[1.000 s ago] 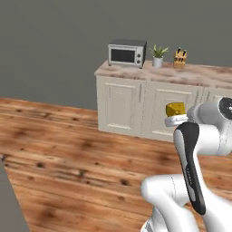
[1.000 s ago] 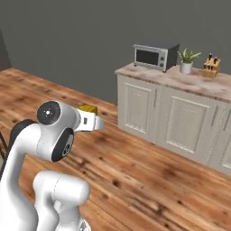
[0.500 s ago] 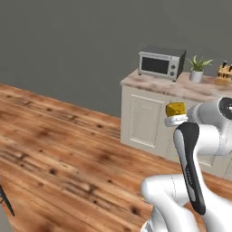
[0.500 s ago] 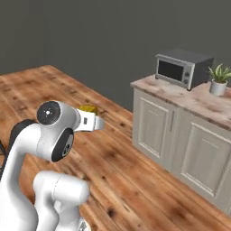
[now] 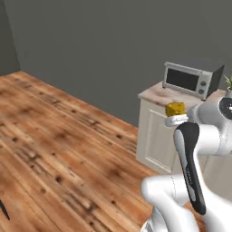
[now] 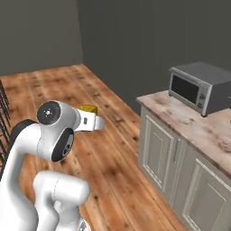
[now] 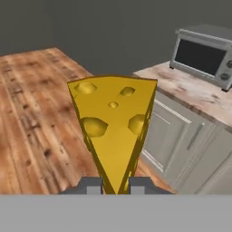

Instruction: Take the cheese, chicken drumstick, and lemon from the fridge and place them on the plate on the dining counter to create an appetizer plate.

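My pincer (image 7: pixel 115 185) is closed down to a narrow gap on the cheese (image 7: pixel 113 129), the wedge's thin point pinched between the two tips and its broad holed face standing up ahead of me in the hand view. From the base cameras the cheese (image 5: pixel 175 109) shows as a small yellow chunk at the end of my arm, carried high above the wooden floor (image 5: pixel 59 149), touching nothing but my tips. Taking the microwave (image 7: pixel 204 52) as my landmark: the cheese hangs in front of it and to its left, on my near side of the white cabinet (image 6: pixel 167 155) whose marbled top (image 6: pixel 194 126) the microwave stands on; the floor runs away to the left of that cabinet toward the dark grey wall (image 5: pixel 104 50) behind the microwave. Step in hand, as I judge it: carrying the first item across the room, cheese secured, plate not yet reached. I see no plate, dining counter or fridge from here, so the next move calls for bringing the base round until the island top with the plate comes into sight, holding the grip firm and the wedge level on the way, then lowering over the plate before letting go. The drumstick and lemon remain to be fetched.
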Tool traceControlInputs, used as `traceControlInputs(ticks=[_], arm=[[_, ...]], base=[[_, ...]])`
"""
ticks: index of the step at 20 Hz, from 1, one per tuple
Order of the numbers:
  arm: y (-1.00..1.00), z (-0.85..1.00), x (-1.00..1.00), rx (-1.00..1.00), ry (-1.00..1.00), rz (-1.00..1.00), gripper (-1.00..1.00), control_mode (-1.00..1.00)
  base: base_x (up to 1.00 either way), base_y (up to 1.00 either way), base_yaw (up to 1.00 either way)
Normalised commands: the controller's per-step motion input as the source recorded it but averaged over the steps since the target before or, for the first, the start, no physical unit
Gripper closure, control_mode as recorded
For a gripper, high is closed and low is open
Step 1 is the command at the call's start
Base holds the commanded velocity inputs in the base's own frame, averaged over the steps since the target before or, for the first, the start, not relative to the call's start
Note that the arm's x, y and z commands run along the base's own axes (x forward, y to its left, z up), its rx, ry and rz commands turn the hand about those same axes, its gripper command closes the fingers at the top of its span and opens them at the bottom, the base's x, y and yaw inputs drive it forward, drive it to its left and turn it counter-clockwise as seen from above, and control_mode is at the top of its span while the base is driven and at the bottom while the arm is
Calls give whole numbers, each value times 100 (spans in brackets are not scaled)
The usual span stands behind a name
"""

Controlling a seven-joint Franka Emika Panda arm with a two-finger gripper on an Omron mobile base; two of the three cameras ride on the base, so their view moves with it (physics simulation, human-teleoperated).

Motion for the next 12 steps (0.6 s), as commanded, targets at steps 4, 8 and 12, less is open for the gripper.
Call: traceControlInputs(ticks=[4, 8, 12], arm=[[0, 0, 0, 0, 0, 0, 100, 100], [0, 0, 0, 0, 0, 0, 100, 100], [0, 0, 0, 0, 0, 0, 100, 100]], base=[[100, -49, 45], [100, -31, 44], [100, -5, 39]])
